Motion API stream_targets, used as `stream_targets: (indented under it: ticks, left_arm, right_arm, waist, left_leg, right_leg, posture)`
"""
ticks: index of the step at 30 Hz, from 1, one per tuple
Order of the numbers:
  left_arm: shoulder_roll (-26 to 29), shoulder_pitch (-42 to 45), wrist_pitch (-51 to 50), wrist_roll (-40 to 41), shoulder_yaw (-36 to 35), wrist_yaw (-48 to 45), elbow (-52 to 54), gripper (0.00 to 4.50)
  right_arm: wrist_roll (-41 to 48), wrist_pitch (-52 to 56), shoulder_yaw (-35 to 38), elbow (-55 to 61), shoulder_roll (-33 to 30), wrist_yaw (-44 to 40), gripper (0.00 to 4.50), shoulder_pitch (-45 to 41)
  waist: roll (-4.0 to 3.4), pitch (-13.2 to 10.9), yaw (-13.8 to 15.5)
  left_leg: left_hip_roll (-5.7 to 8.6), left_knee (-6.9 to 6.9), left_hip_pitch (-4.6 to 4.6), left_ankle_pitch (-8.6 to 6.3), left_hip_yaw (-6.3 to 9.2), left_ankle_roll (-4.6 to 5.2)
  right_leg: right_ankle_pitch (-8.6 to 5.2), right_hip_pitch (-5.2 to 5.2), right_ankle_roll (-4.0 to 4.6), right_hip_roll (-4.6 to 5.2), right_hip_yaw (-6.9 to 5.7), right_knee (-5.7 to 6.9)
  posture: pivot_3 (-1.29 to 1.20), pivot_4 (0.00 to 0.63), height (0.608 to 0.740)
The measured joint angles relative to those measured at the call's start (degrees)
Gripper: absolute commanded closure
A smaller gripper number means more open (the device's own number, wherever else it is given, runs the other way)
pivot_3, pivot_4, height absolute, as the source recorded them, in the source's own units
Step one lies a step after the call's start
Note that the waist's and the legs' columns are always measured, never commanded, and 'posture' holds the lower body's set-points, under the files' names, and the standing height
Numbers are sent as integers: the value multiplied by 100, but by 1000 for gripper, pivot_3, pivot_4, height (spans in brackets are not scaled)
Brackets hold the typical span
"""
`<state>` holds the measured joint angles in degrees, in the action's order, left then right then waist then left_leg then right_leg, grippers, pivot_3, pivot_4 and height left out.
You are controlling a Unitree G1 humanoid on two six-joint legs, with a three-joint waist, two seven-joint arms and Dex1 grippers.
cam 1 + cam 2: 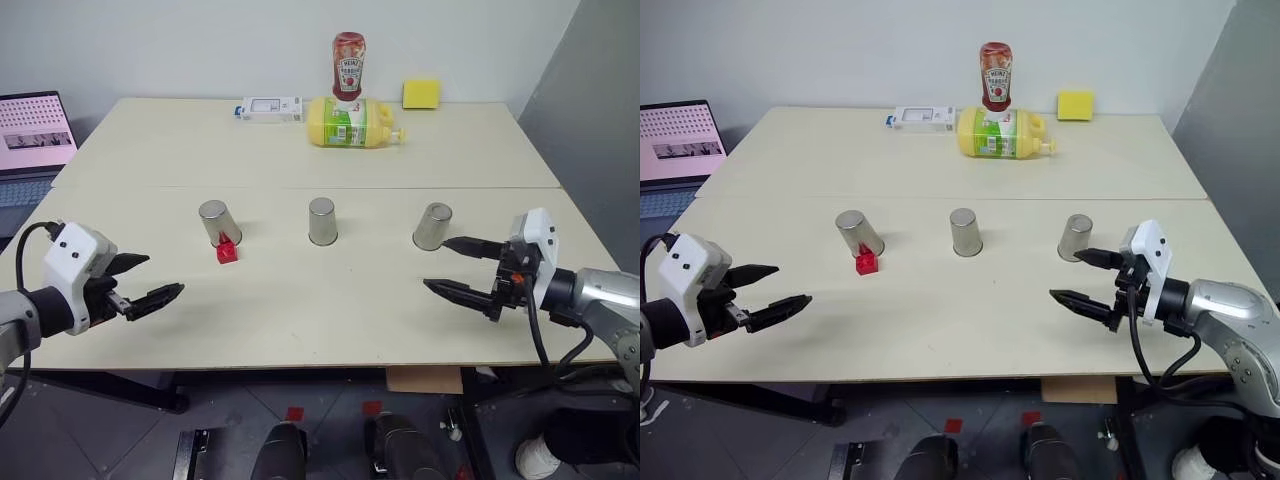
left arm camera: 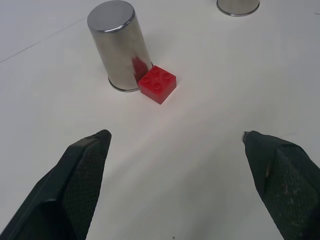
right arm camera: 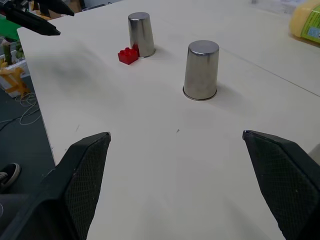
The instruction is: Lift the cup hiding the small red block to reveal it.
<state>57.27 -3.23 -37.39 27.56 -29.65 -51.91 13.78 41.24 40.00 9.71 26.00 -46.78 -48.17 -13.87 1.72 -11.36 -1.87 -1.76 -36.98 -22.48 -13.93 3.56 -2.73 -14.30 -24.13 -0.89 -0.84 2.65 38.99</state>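
Observation:
Three silver metal cups stand upside down in a row on the pale table: left cup [image 1: 214, 222], middle cup [image 1: 322, 221], right cup [image 1: 433, 226]. The small red block [image 1: 227, 251] lies uncovered on the table, touching the near side of the left cup's base [image 2: 120, 45]; the left wrist view shows it as a studded brick [image 2: 157, 84]. My left gripper [image 1: 165, 274] hovers open and empty near the table's front left, pointing toward that cup. At the front right, in front of the right cup, my right gripper [image 1: 436, 263] is open with nothing in it.
At the table's back stand a red ketchup bottle [image 1: 348, 66], a yellow bottle lying on its side [image 1: 352, 122], a white box [image 1: 269, 108] and a yellow sponge [image 1: 421, 93]. A laptop [image 1: 35, 135] sits off the left edge.

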Motion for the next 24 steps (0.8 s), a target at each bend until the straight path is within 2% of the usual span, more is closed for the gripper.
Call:
stream_targets:
  ticks: [13, 24]
  left_arm:
    - [-42, -19, -22, 57, 0, 119, 151, 34]
    - [-4, -174, -98, 39, 0, 28, 143, 34]
  right_arm:
    - [30, 124, -174, -23, 6, -11, 0, -281]
    - [49, 194, -165, -9, -7, -51, 0, -193]
  waist:
    - [0, 0, 0]
    - [0, 0, 0]
  left_leg:
    - [0, 0, 0, 0, 1, 0]
    - [0, 0, 0, 0, 0, 0]
  right_leg:
    - [0, 0, 0, 0, -1, 0]
    - [0, 0, 1, 0, -1, 0]
  posture:
    - [0, 150, 740]
    - [0, 150, 740]
